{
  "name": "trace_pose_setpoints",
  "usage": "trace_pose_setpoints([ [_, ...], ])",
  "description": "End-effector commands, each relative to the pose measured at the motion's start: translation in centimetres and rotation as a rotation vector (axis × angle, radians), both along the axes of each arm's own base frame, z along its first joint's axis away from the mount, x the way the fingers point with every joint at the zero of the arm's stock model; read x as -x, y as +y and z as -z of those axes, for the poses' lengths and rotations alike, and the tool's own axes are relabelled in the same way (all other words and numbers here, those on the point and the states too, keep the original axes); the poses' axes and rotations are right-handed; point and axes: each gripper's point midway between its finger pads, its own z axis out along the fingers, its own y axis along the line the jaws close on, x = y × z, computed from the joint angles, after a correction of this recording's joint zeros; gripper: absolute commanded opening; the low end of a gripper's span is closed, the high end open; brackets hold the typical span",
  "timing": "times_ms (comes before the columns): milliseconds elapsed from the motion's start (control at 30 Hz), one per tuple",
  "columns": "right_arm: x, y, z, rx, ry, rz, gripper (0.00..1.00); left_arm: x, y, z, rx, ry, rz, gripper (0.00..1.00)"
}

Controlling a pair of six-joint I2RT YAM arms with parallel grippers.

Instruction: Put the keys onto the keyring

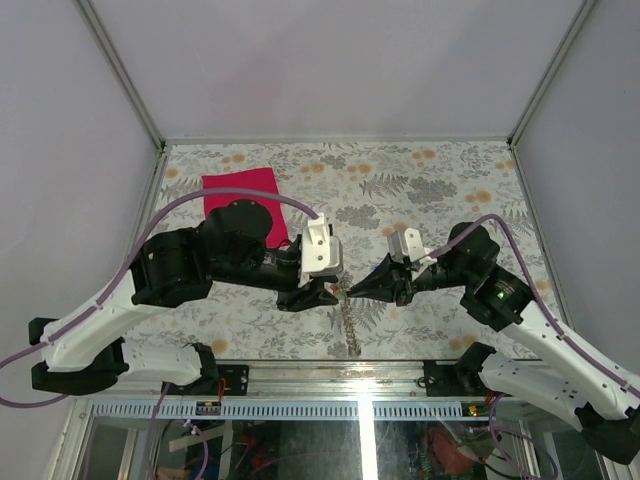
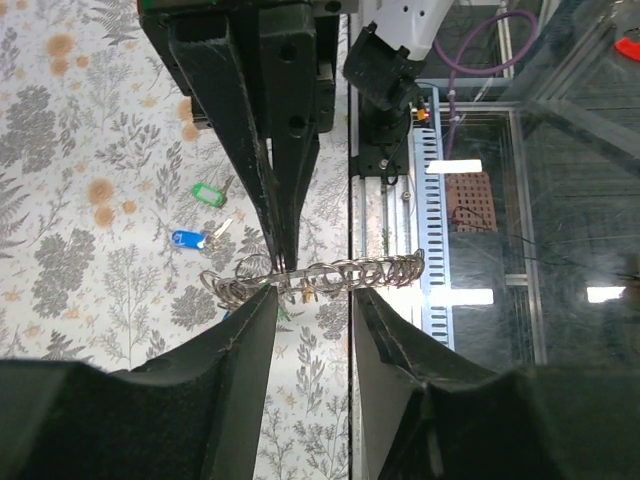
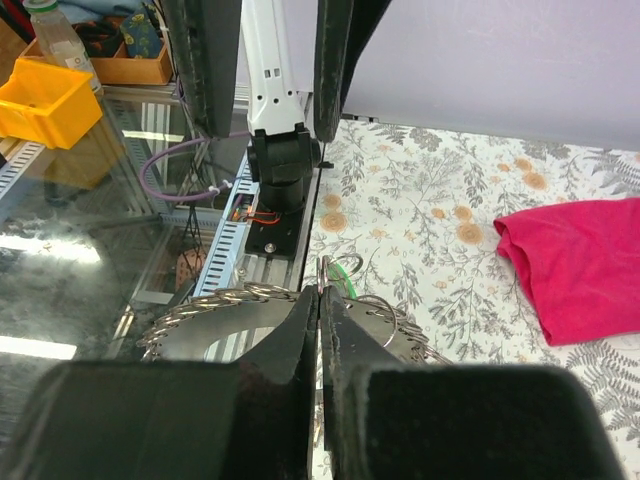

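Two loose ones: green key [image 2: 207, 192], blue key [image 2: 187, 238]. Right gripper [image 1: 352, 289] pinches the keyring [image 2: 370, 270], rim I think; left gripper [image 1: 325, 292] has jaws spread.

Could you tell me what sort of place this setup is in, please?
Probably a robotics lab test cell: a left arm and right arm mounted at a floral-covered table, white panels in metal framing around it, a yellow bin nearby.

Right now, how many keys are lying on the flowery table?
2. The green key and the blue key lie close together on the table, near the keyring in the left wrist view. More may be hidden.
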Motion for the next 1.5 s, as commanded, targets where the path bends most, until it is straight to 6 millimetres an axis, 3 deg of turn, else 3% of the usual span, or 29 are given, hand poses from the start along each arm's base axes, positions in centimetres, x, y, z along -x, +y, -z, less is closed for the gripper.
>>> trace_pose_setpoints([
  [0,1.4,-0.8,-4.7,-0.116,-0.141,-0.043,0.0,1.1,-1.3,-1.8,0.117,-0.013,0.081,0.4],
  [200,2.6,-1.2,-6.3,-0.157,-0.152,-0.088,0.0,1.8,-1.8,-1.8,0.145,-0.014,0.136,0.44],
  [800,4.0,-1.9,-8.3,-0.211,-0.172,-0.129,0.0,1.7,-2.2,0.3,0.095,-0.002,0.148,0.41],
  [1467,4.1,-2.3,-9.3,-0.241,-0.179,-0.101,0.0,1.1,-2.1,0.9,0.07,-0.008,0.117,0.0],
])
